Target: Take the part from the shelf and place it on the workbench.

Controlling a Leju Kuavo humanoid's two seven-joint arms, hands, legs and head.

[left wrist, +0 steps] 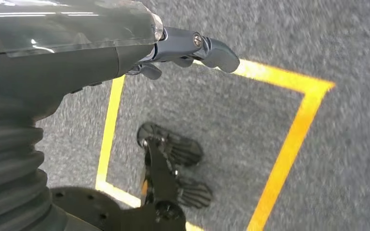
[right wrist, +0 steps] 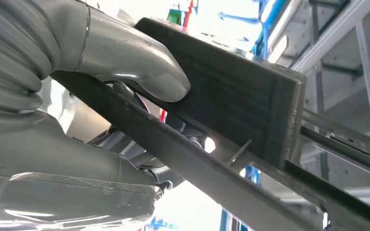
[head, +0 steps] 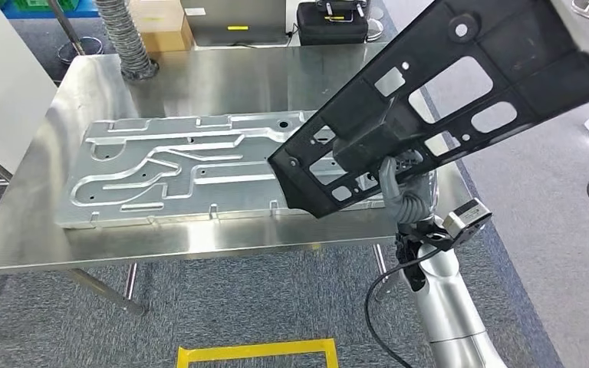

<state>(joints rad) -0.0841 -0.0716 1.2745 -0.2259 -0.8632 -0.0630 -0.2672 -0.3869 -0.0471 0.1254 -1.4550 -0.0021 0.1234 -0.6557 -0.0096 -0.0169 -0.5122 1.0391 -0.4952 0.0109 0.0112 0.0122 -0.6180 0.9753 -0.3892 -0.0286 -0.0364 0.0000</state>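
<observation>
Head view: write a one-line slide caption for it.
The right hand holds the black perforated part tilted above the steel workbench, where a grooved aluminium plate lies.

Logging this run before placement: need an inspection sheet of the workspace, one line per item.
Surface: steel workbench, bare at the front edge.
Job's things: black part, tilted, held above the bench's right end.
Clutter: grooved aluminium plate lying flat on the bench; ribbed hose at the back.
Hands: right robot hand grips the part from below; left robot hand holds nothing, hanging over the floor.
Cables: black cable looping beside the right forearm.
Surroundings: grey carpet, yellow floor tape, cardboard box.
</observation>
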